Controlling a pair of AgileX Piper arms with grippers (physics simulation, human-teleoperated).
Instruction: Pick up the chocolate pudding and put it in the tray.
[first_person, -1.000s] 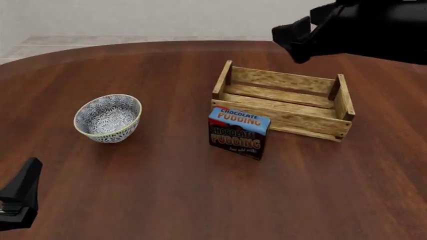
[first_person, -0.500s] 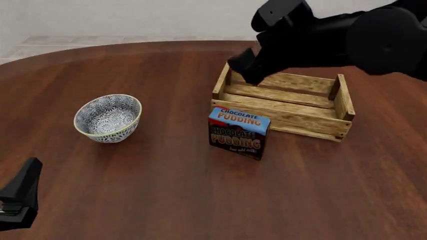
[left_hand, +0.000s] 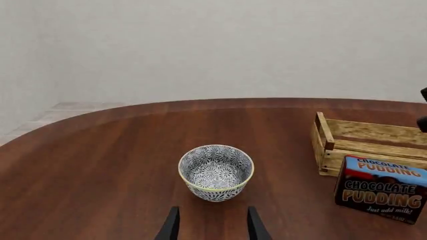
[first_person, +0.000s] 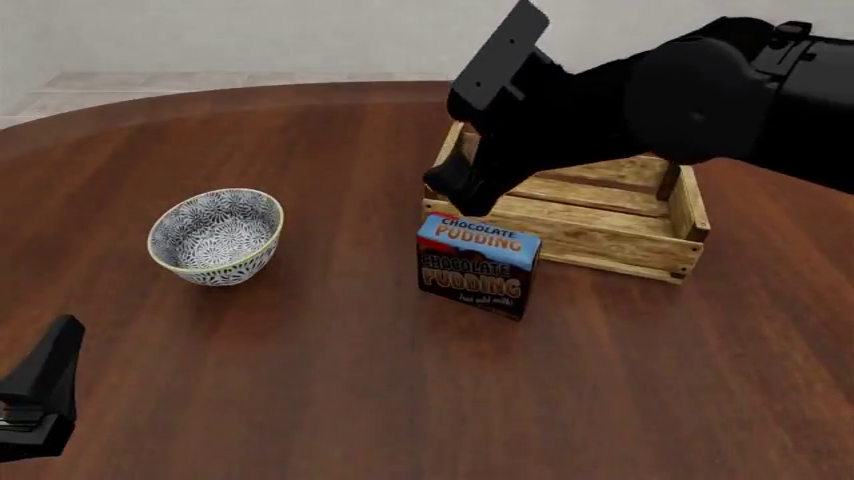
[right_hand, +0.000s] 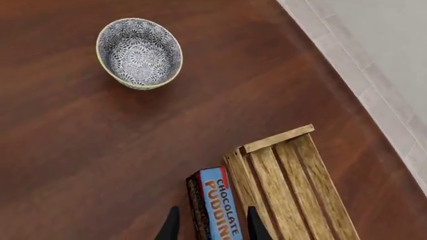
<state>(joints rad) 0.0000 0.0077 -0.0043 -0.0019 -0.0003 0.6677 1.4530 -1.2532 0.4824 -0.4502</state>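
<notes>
The chocolate pudding (first_person: 478, 265), a carton with a blue top band and a dark brown front, stands upright on the table just in front of the tray's near left corner. The tray (first_person: 617, 242) is a light wooden slat crate with nothing visible in it. My right gripper (first_person: 451, 195) hangs just above the carton's top, apart from it. In the right wrist view the open fingers (right_hand: 172, 226) straddle the pudding's top (right_hand: 217, 207), with the tray (right_hand: 287, 185) beside it. My left gripper (first_person: 40, 400) is open and empty at the near left edge.
A round blue-white patterned bowl (first_person: 216, 236) stands left of the pudding; it also shows in the left wrist view (left_hand: 215, 171) ahead of the left fingers (left_hand: 170, 227). My right arm covers the tray's back left part in the front view.
My right arm has swung from the far right down and leftward across the tray, and its gripper now hangs over the pudding. The left arm, pudding, tray and bowl have not moved.
</notes>
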